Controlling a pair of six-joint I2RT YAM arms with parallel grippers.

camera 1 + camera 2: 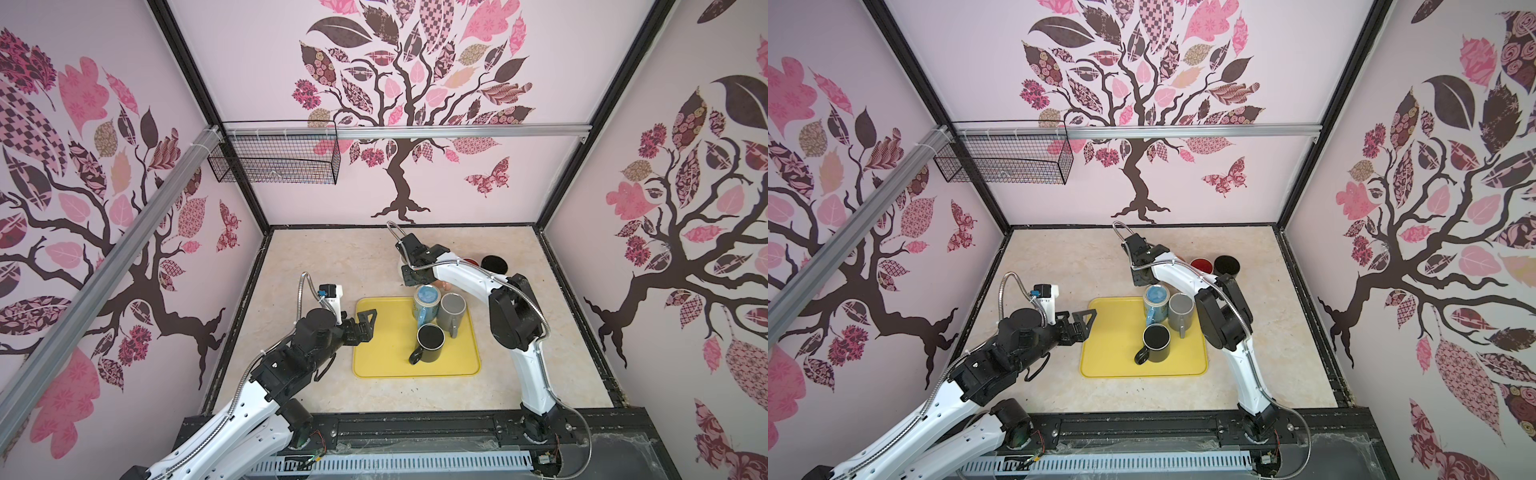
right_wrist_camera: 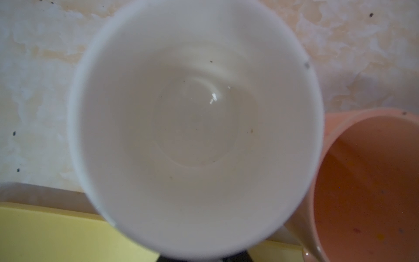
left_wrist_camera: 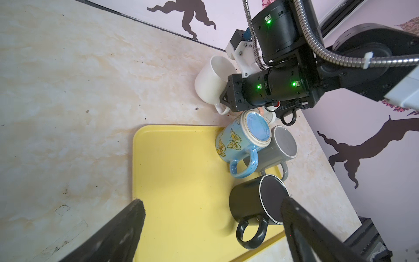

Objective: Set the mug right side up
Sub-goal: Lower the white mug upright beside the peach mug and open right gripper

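text: none legible | labels: none | numbers: none

Boxed in on three sides by pale pink walls (image 1: 257,62), each printed with a dark-trunked tree (image 1: 401,183) in pink and brown patterned leaves. Framed at the corners with black posts (image 1: 187,62). Crossed along the back by an aluminium rail (image 1: 457,132), hung with a black wire basket (image 1: 274,160) near the left corner. Floored with a marbled beige desk (image 1: 311,270), softly and evenly lit.

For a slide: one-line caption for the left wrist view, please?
Open left hand over yellow tray of three mugs; right hand grips white mug.
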